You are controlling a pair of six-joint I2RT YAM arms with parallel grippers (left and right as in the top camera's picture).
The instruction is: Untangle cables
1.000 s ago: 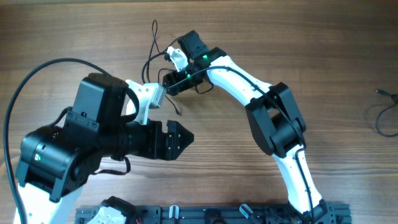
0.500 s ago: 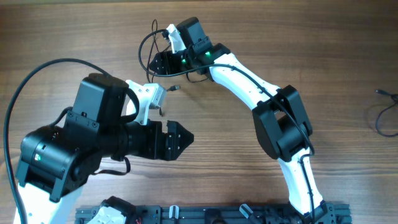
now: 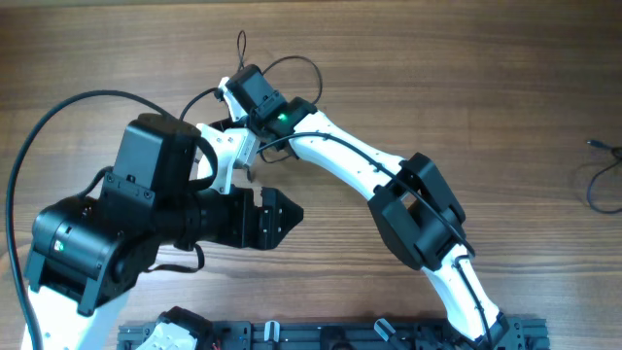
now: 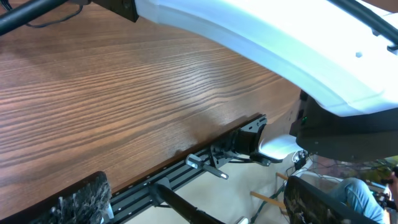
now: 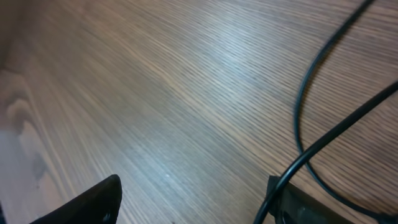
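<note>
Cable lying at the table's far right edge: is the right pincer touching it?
Apart. The overhead view shows the cable lying alone at the right edge, while the right pincer is far away, up left of centre.

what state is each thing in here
left pincer: open, empty
right pincer: open, a black strand passing one finger
cable by the arms: loose loop on the table, rest hidden under the right arm
cable at the right edge: lying apart in a curve, untouched
</note>
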